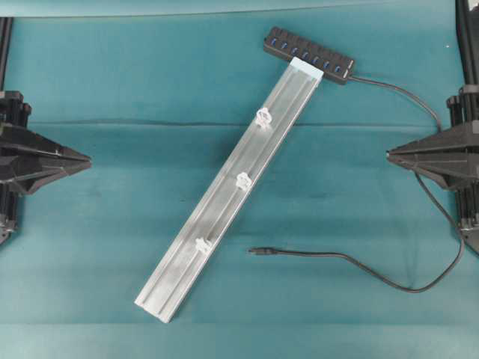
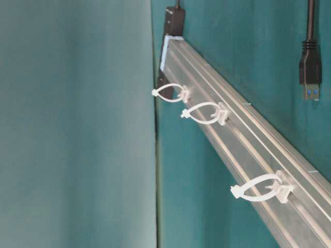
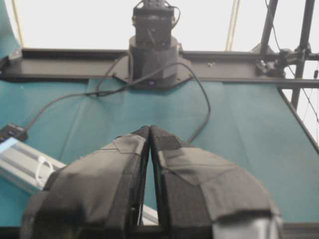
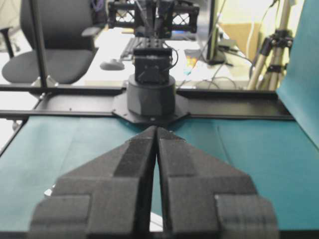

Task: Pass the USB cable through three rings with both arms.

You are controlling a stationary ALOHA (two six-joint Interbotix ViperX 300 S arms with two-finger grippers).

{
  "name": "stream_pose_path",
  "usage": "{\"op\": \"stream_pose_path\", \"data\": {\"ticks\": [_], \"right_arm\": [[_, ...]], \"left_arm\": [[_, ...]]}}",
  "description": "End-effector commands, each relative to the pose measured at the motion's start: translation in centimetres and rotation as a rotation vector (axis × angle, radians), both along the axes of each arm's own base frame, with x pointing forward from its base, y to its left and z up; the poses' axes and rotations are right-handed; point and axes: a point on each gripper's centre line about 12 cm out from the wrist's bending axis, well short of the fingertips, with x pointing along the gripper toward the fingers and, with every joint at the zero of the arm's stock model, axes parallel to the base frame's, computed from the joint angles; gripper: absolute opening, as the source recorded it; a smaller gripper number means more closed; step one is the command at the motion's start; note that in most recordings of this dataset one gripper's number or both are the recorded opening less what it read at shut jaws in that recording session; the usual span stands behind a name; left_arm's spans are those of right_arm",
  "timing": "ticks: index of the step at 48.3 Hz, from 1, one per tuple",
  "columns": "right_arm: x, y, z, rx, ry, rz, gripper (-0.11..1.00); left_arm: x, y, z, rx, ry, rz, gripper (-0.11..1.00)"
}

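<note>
Three rings (image 1: 242, 179) sat spaced along the silver rail (image 1: 224, 202) in the overhead view, running from 7 o'clock up to 1 o'clock, with the black hub (image 1: 308, 54) at the upper end. Found the USB cable (image 1: 337, 258) lying loose on the teal cloth (image 1: 112, 82), its plug tip at about 6 o'clock from the middle ring, well apart from the rail. Saw the left gripper (image 1: 88, 158) parked at 9 o'clock and the right gripper (image 1: 389, 155) at 3 o'clock, both level, tips facing inward, jaws pressed together and holding nothing. Nothing threaded yet.

From table level, showed the three white loops standing off the rail's side, all empty; the cable's plug (image 2: 309, 77) lay at 2 o'clock.

In the left wrist view, looked along padded fingers (image 3: 124, 159) closed tip to tip, nothing between them; a part of the rail and one ring (image 3: 42, 169) at 8 o'clock.

In the right wrist view, showed the same: foam fingers (image 4: 134, 164) shut together, empty, pointing at the opposite arm base (image 4: 151, 97).

For the step in hand, probably best to open the right jaws first, take the cable just behind the plug so the tip stays stiff, and aim it in line with the nearest loop before pushing through.
</note>
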Motion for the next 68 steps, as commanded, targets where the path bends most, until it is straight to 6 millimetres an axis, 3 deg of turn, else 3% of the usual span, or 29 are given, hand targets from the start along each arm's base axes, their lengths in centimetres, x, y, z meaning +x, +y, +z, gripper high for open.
{"op": "stream_pose_path", "data": {"ticks": [1,8,21,32,49,61,68], "right_arm": [[0.2,0.1,0.7,0.037,-0.018,0.008,0.09],[0.7,-0.1,2.4,0.127,0.032,-0.001,0.00],[2.0,0.2,2.4,0.223,0.357,-0.002,0.00],[4.5,0.3,-0.8,0.360,0.589,-0.046,0.00],[9.1,0.7,-4.9,0.342,0.992,-0.093,0.00],[12.8,0.9,-6.1,0.316,1.129,-0.105,0.00],[14.1,1.8,-8.0,0.270,1.224,-0.083,0.00]], "left_arm": [[0.8,-0.9,1.3,-0.014,-0.018,-0.048,0.14],[1.5,-1.6,2.0,-0.030,-0.016,-0.080,-0.01],[2.5,-1.8,3.9,-0.034,0.003,-0.084,-0.01],[2.8,-1.8,5.3,-0.039,0.011,-0.084,-0.01],[2.9,-1.9,5.1,-0.041,0.019,-0.087,-0.01],[3.1,-1.9,4.9,-0.039,0.023,-0.087,-0.01],[3.2,-1.9,4.9,-0.040,0.025,-0.087,-0.01]]}}
